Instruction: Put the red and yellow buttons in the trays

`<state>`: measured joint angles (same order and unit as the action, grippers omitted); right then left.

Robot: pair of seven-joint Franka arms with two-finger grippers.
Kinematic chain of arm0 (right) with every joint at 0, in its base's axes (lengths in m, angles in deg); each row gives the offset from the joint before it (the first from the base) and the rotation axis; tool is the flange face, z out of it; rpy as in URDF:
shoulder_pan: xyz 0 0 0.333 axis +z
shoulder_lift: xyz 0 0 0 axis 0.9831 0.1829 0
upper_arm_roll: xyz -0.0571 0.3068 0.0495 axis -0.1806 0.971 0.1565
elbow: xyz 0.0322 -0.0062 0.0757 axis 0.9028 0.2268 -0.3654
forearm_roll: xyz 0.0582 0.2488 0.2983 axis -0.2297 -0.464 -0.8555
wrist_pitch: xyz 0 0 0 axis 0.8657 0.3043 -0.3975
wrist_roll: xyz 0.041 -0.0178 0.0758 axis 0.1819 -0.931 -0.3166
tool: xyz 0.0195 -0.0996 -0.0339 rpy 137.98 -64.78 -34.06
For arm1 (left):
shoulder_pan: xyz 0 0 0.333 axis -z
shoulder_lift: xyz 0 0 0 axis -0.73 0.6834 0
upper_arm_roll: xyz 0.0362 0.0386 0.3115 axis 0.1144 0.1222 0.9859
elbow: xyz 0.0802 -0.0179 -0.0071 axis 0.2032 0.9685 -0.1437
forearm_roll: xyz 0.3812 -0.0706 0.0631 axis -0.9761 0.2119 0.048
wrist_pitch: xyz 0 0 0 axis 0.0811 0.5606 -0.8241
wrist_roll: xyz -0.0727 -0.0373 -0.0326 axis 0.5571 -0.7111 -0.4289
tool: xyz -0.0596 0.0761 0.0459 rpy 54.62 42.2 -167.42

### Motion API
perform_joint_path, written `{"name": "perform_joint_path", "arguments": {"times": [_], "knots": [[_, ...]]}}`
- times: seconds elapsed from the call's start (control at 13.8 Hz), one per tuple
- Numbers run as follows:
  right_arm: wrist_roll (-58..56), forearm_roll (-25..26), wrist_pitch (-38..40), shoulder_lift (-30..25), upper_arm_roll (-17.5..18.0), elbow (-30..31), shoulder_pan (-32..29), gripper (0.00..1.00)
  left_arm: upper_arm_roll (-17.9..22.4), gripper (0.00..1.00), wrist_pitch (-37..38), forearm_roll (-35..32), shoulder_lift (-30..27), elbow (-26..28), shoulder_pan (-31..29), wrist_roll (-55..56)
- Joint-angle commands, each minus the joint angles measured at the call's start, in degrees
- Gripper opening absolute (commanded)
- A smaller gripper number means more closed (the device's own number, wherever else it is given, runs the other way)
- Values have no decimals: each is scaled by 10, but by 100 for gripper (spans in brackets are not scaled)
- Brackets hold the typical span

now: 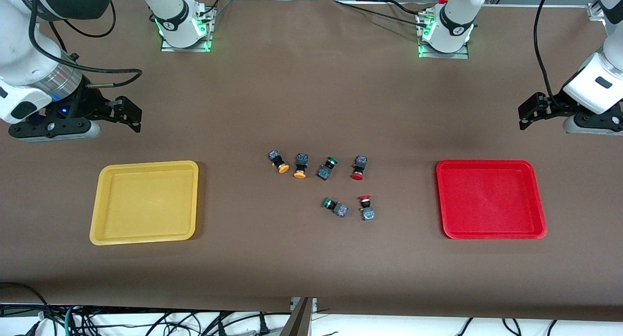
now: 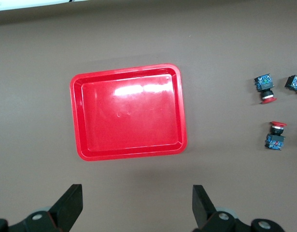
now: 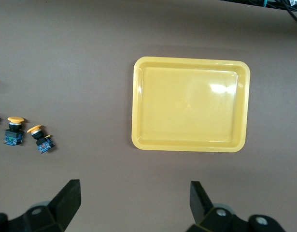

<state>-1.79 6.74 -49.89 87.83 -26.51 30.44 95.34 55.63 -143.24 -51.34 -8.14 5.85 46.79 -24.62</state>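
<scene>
Two yellow-capped buttons (image 1: 279, 162) (image 1: 301, 166) (image 3: 14, 131) (image 3: 41, 138) lie mid-table in a row with one red-capped button (image 1: 359, 168) (image 2: 265, 89). A second red button (image 1: 366, 208) (image 2: 275, 136) lies nearer the front camera. The yellow tray (image 1: 146, 204) (image 3: 189, 104) sits toward the right arm's end, the red tray (image 1: 489, 199) (image 2: 129, 111) toward the left arm's end; both hold nothing. My right gripper (image 1: 127, 115) (image 3: 135, 200) hovers open by the yellow tray. My left gripper (image 1: 531, 110) (image 2: 137, 203) hovers open by the red tray.
Two green-capped buttons (image 1: 328, 168) (image 1: 335, 207) lie among the others. Brown cloth covers the table. Both arm bases (image 1: 185, 29) (image 1: 445, 34) stand along the table edge farthest from the front camera. Cables hang below the nearest edge.
</scene>
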Motion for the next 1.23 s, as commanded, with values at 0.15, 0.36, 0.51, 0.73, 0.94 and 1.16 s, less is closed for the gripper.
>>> {"name": "perform_joint_path", "arguments": {"times": [0.15, 0.36, 0.51, 0.73, 0.94, 1.16], "knots": [[-9, -4, -2, -5, 1, 0, -1, 100, -1, 100, 9, 7, 13, -23, -3, -12], [-9, -4, -2, -5, 1, 0, -1, 100, -4, 100, 10, 6, 13, -22, -2, -7], [-9, -4, -2, -5, 1, 0, -1, 100, -4, 100, 10, 6, 14, -22, -3, -6], [-9, -4, -3, -5, 1, 0, -1, 100, -3, 100, 10, 6, 15, -22, -3, -6], [1, -4, -2, -2, 4, -4, 5, 100, -3, 100, 14, 7, 14, -22, -3, -7], [1, -6, -17, 5, 14, -7, 12, 100, -6, 100, 68, 9, 29, -21, 7, -11]]}}
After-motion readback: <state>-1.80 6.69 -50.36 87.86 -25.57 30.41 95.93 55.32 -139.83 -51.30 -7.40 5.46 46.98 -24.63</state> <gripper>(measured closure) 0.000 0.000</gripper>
